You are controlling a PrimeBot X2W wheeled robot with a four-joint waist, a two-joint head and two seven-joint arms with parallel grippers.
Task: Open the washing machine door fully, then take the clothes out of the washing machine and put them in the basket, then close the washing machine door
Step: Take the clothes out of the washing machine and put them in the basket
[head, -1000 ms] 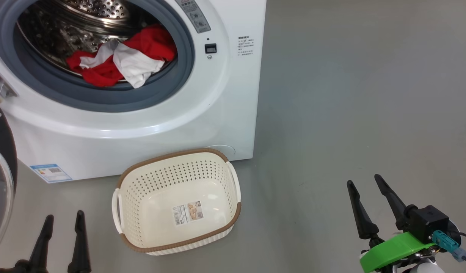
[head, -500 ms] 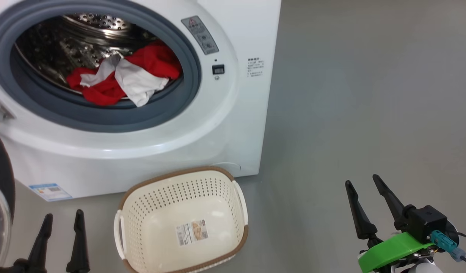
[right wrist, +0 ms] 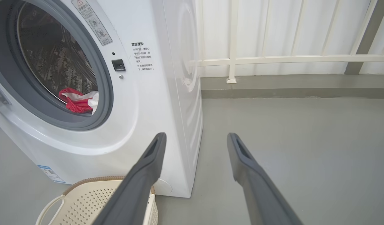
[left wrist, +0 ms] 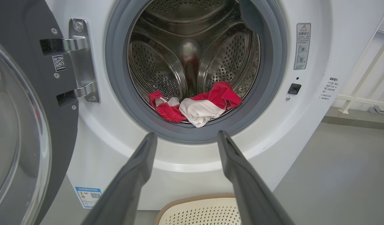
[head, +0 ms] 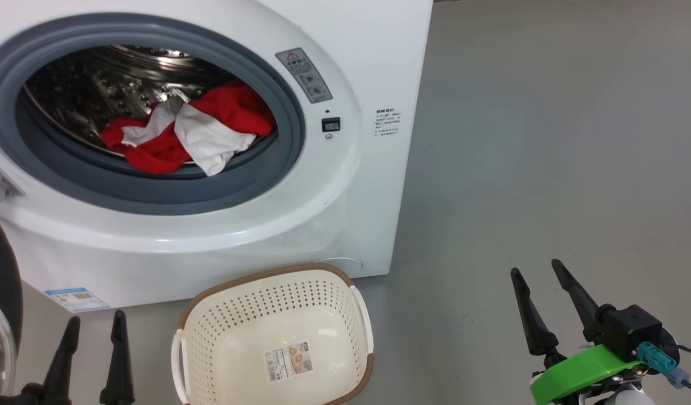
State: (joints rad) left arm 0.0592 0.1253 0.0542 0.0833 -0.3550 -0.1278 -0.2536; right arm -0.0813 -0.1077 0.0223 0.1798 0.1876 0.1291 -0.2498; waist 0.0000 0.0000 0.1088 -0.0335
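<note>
The clothes (head: pixel 190 135) lie in a red and white heap at the drum's (left wrist: pixel 167 62) front lip, upper left of the head view, inside the washer (head: pixel 345 225). The door (left wrist: pixel 20 93) stands swung open at the left edge. The basket (head: pixel 266 274) sits at lower centre, just before the washer. The left gripper (head: pixel 96 318), lower left, is spread and holds nothing; the clothes lie well above it. The right gripper (head: pixel 535 268), lower right, is likewise spread and bare, far from the clothes.
</note>
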